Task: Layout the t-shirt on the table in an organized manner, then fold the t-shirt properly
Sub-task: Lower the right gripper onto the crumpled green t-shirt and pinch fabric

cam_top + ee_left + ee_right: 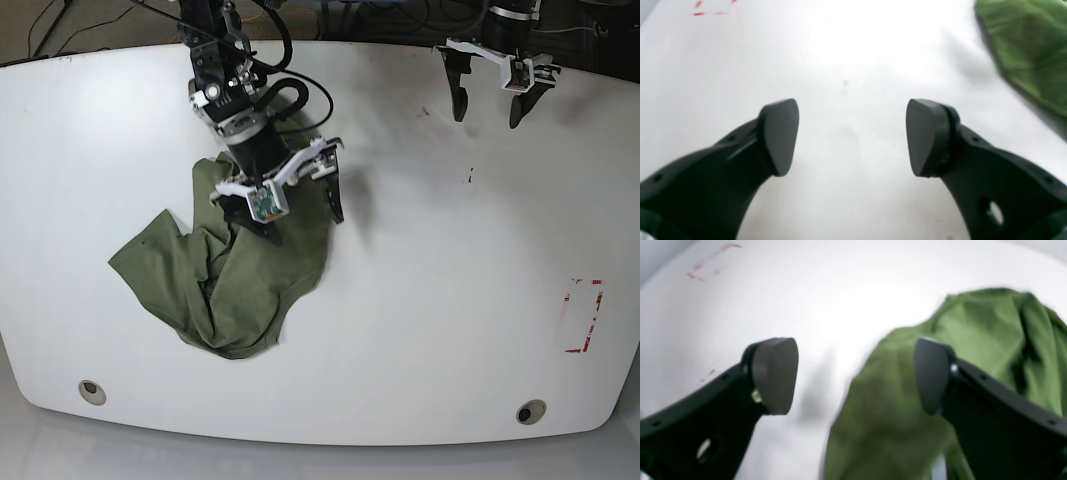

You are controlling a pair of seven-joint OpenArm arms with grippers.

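The olive-green t-shirt [230, 290] lies crumpled in a wrinkled heap on the left half of the white table [450, 300]. My right gripper [300, 218] is open and empty, well above the heap's upper right edge. In the right wrist view this gripper [853, 376] has one finger over the t-shirt [893, 406] and the other over bare table. My left gripper [490, 108] is open and empty at the far right back of the table, well away from the shirt. In the left wrist view it [851, 136] hangs over bare table, with the t-shirt [1030, 50] in the top right corner.
A red tape mark [585, 315] sits near the right edge of the table. Two round grommet holes [91, 390] [530, 411] lie near the front edge. Small dark specks [470, 177] are right of centre. Cables run behind the table's far edge.
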